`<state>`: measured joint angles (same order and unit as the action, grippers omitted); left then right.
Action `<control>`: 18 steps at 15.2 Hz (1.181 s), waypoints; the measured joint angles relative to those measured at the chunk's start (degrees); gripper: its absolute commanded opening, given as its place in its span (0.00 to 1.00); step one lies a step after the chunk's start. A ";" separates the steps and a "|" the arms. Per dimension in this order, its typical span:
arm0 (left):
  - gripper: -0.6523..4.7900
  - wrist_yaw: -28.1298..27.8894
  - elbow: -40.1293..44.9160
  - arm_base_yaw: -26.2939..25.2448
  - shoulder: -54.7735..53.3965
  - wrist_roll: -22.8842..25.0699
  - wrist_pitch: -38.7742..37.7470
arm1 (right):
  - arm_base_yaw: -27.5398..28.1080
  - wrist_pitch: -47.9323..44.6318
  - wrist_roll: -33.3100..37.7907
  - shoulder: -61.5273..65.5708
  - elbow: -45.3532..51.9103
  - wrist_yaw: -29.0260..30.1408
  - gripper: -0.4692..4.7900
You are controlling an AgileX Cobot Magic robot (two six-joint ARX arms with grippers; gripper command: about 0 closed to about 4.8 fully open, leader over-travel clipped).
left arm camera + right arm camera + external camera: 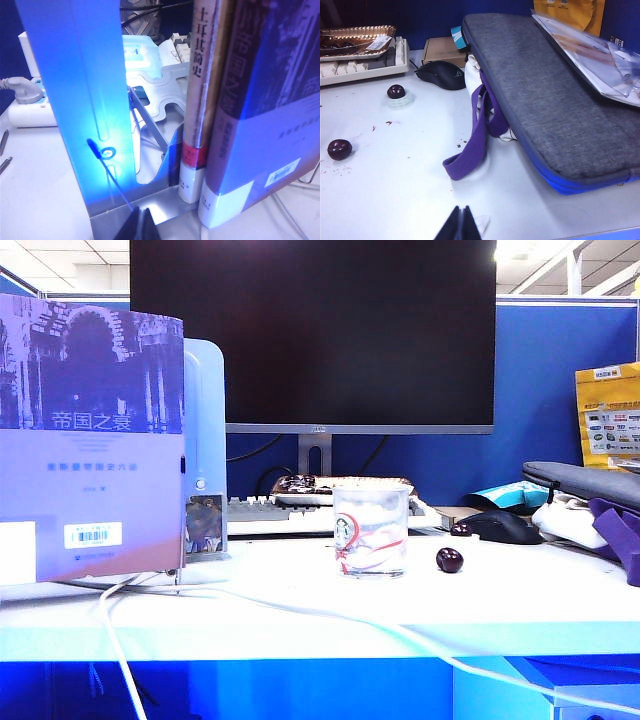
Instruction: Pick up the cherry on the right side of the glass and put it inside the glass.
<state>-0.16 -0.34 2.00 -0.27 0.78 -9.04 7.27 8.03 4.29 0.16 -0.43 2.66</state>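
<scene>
Cherry (449, 560) lies on the table (300, 605), right of the glass (370, 531); neither gripper is near it.

In the right wrist view, the right gripper (460, 224) shows closed fingertips, empty, low over the table with the cherry (339, 149) well apart; farther off sit a second cherry (396, 91), a mouse (441, 75) and a grey sleeve (545, 90). The left gripper (138, 226), fingertips together and empty, hangs by the bookend (82, 100) and books (260, 110).

Cherry (449, 560) rt of glass (370, 531) (apart).
</scene>
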 measured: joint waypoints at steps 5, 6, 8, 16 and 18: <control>0.11 0.00 0.00 0.00 0.00 0.00 0.00 | 0.00 0.00 0.02 0.00 0.00 0.00 0.09; 0.11 0.00 0.00 0.00 0.00 0.00 0.00 | -0.02 -0.11 0.28 0.00 0.00 0.39 0.09; 0.11 0.00 0.00 0.00 0.00 0.02 0.00 | -0.26 -1.05 2.71 0.04 -0.66 3.91 0.09; 0.11 0.00 0.00 0.00 0.00 0.02 0.00 | -0.26 8.68 6.01 26.82 -33.64 12.13 0.09; 0.11 0.00 0.00 0.00 0.00 0.02 0.00 | -0.26 9.40 7.65 38.21 -41.16 23.26 0.09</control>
<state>-0.16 -0.34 2.00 -0.27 0.80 -9.04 7.01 17.43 11.94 38.37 -41.58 25.91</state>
